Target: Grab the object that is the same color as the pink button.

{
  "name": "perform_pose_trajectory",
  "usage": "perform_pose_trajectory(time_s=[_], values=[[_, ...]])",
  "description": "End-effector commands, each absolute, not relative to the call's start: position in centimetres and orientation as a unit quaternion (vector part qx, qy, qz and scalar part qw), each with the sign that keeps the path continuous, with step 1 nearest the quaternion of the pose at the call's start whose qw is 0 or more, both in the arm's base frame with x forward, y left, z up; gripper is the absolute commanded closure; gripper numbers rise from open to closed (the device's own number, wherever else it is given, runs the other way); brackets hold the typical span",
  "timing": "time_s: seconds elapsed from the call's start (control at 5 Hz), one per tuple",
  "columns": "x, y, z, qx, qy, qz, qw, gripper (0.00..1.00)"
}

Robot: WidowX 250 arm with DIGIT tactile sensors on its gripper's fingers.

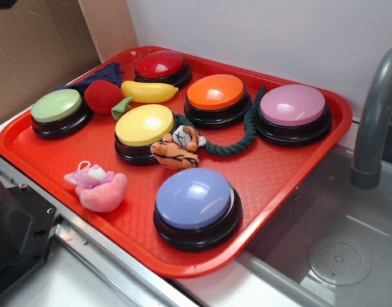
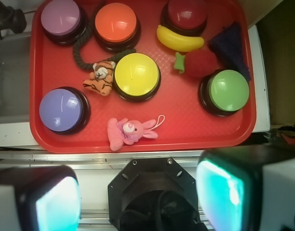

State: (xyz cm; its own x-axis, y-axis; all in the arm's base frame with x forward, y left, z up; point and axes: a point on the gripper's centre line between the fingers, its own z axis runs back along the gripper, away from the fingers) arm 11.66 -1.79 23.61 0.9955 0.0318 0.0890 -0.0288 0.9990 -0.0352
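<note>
Fingers (image 2: 137, 202) spread wide, holding nothing, hanging over the counter (image 2: 89, 161) just short of the red tray (image 2: 65, 144). Pink plush (image 2: 129, 132) lies at the tray's near edge, clear of everything, with the lavender button (image 2: 62, 109) beside it, then the tiger plush (image 2: 101, 77) touching the yellow button (image 2: 136, 75), green button (image 2: 227, 90) on the other side. Far row: pink button (image 2: 61, 18) in the corner, orange button (image 2: 116, 23), red button (image 2: 187, 14), with banana (image 2: 178, 41) against it.
</note>
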Motion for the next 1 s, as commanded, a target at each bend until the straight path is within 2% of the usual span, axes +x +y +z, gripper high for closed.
perform_pose_trajectory(time_s=[0.0, 0.2, 0.4, 0.8], values=[[11.7, -1.8, 23.6, -0.017, -0.045, 0.015, 0.999, 0.0], [12.4, -0.9, 20.9, -0.045, -0.039, 0.033, 0.998, 0.0], [12.7, -0.5, 17.0, -0.042, -0.027, 0.057, 0.997, 0.0], [14.8, -1.1, 9.3, -0.08, 0.004, 0.061, 0.995, 0.0]])
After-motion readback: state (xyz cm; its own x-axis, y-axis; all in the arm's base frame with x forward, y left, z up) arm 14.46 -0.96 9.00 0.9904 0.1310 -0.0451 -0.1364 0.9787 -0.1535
